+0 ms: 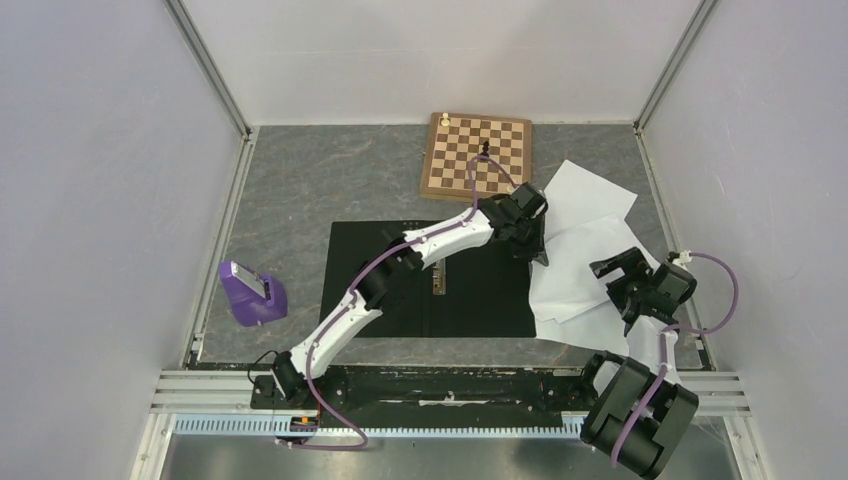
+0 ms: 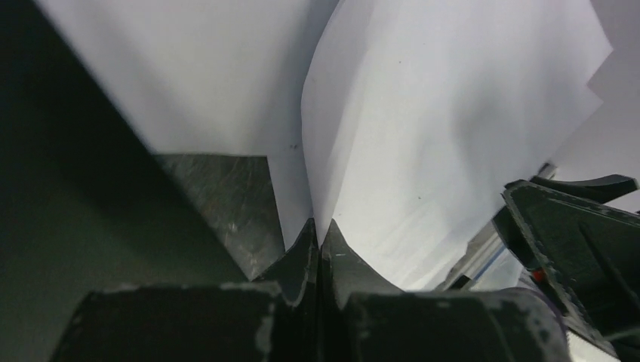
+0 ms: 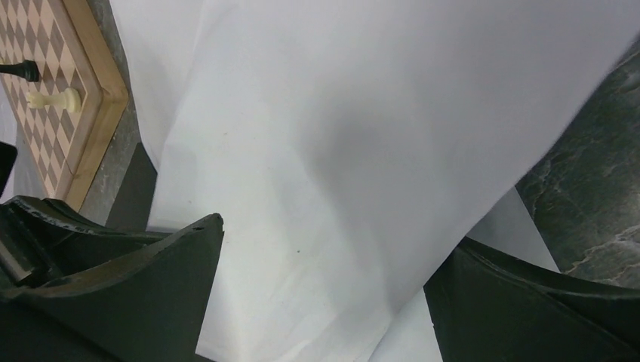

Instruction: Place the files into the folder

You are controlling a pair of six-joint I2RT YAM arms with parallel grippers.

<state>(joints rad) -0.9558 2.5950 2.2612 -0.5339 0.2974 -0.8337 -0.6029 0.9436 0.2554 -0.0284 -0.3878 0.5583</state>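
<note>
**Left gripper (image 2: 318, 234) clamped on one of the files (image 2: 453, 113)**

Your left gripper's fingers are pressed together on a sheet's raised edge. The folder (image 1: 400, 270) lies open, black side up, just to its left. Your right gripper (image 3: 340, 234) hangs spread wide, with the other white sheets lying directly beneath it.

Lab robot cell: white panels (image 1: 100, 150), aluminium frame (image 1: 211, 70).

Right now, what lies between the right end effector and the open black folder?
Loose white paper sheets, reaching from the right edge of the open black folder to beneath the right end effector; the top view shows it.
</note>
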